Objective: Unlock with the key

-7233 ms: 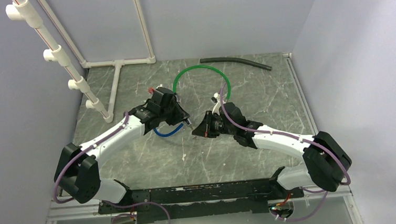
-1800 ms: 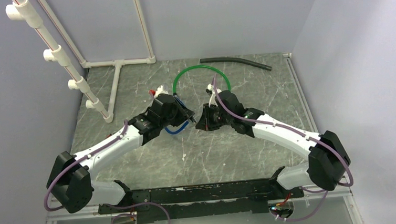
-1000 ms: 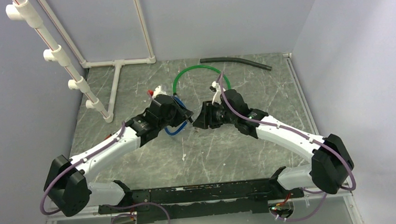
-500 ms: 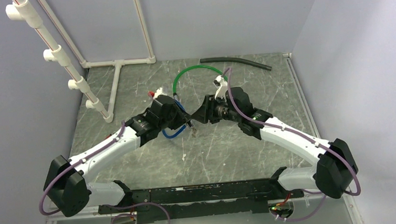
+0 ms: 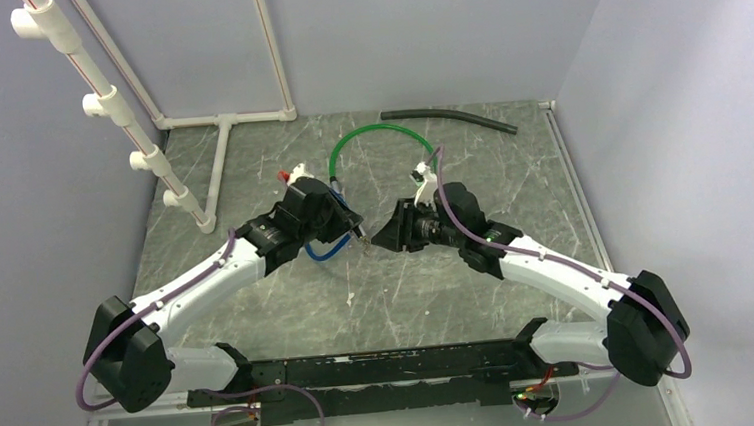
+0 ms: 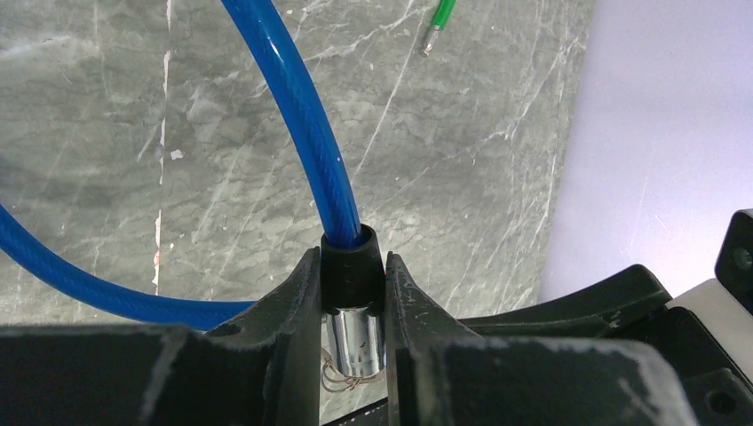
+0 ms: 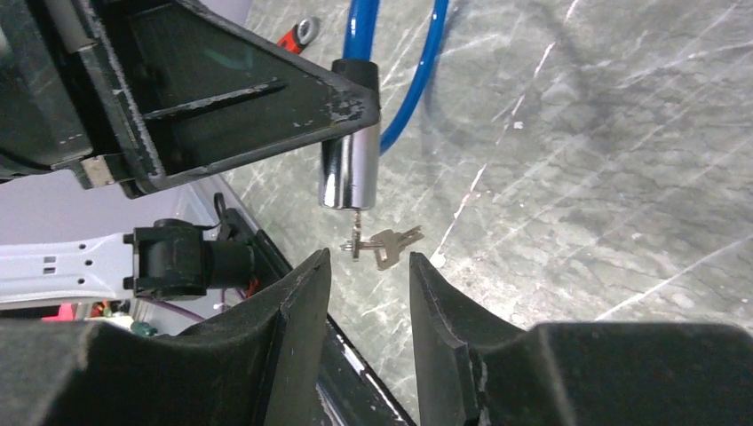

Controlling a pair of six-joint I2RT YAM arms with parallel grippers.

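My left gripper is shut on the black collar of a blue cable lock, whose chrome cylinder points down past the fingers. A key sticks out of the cylinder's lower end, and a second key hangs from its ring. My right gripper is open just short of the keys, with nothing between its fingers. In the top view the left gripper and the right gripper face each other over the middle of the table, with the blue loop below the left one.
A green cable loop lies behind the grippers, its end showing in the left wrist view. A black hose lies at the back. A white pipe frame stands at the left. A small red-tipped part sits beside the left wrist.
My right gripper has drawn back from the lock, to the right, leaving the key in the cylinder. The left gripper has kept its grip and barely moved.
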